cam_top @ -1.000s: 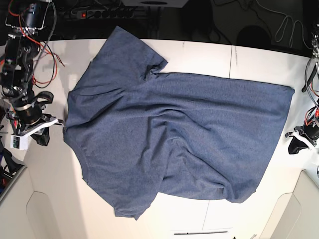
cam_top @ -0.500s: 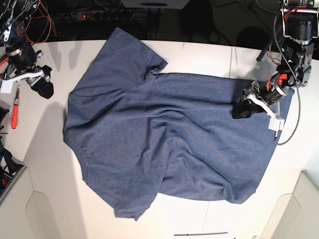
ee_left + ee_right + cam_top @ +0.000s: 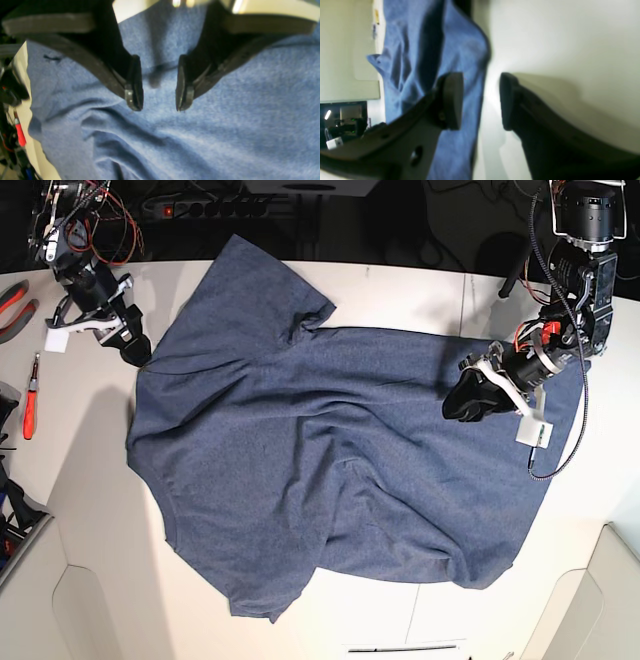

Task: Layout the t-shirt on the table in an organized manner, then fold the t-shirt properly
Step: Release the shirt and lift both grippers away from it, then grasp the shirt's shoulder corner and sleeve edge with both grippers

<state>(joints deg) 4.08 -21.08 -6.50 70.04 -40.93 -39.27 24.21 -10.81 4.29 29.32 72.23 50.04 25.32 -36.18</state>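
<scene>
White and wide, the table (image 3: pixel 90 480) carried the t-shirt (image 3: pixel 330 470), which lay spread across most of its middle with no lettering showing on the upper side. One sleeve reached toward the far edge of the table, the other pointed at the near edge, and the hem ran along the side where the left arm stood. Soft wrinkles crossed the body of the shirt, and the cloth bunched a little near the lower hem corner. The left gripper (image 3: pixel 156 96) hung over the shirt near that hem, jaws apart, with only blue cloth showing in the gap between them; whether the fingertips touched the fabric could not be told. The right gripper (image 3: pixel 481 101) sat at the shirt's edge beside the far sleeve, jaws likewise apart, one finger over the blue cloth and the other over bare table, nothing pinched between them. A red-handled tool (image 3: pixel 29 408) lay on the table edge well apart from the shirt, beside the right arm.
</scene>
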